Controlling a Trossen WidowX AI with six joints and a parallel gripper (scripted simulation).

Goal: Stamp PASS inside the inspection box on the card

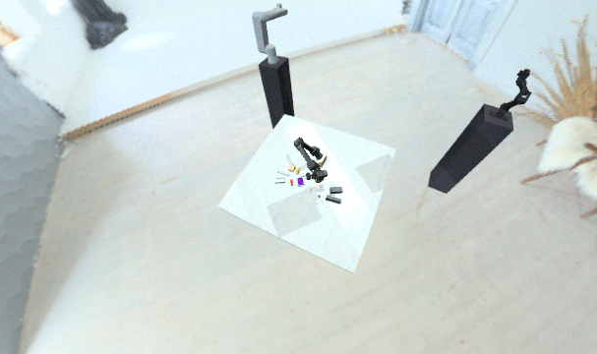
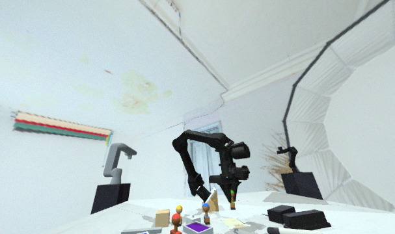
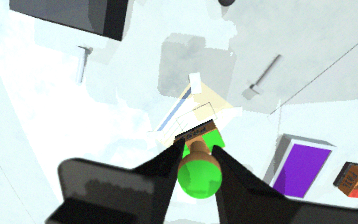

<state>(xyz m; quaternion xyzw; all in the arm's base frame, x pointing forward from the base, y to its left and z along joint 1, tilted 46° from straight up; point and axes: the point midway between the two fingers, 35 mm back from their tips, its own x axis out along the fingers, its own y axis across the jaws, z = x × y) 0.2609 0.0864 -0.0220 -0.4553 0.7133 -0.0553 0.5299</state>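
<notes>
My gripper (image 2: 232, 199) (image 3: 198, 147) is shut on the green-topped stamp (image 2: 232, 205) (image 3: 200, 177), by its wooden neck. The stamp is upright, its foot above the card (image 2: 234, 222) (image 3: 214, 97). The lettering on its side is too blurred to read. The card is cream with a blue stripe. A thin box outline (image 3: 209, 103) shows just past the stamp's foot in the wrist view. No print shows in the visible part; the foot hides the rest. The purple ink pad (image 1: 300, 182) (image 2: 198, 227) (image 3: 302, 167) lies in a grey tray to one side.
A red-topped stamp (image 2: 176, 221) (image 3: 357, 180) stands beside the pad, with blue-topped (image 2: 206, 212) and yellow-topped (image 2: 179, 211) stamps nearby. A wooden block (image 2: 162, 218) stands left. Two black boxes (image 2: 281, 213) (image 2: 306, 219) lie right. Small pale T-shaped pieces (image 3: 267, 72) (image 3: 82, 65) flank the card.
</notes>
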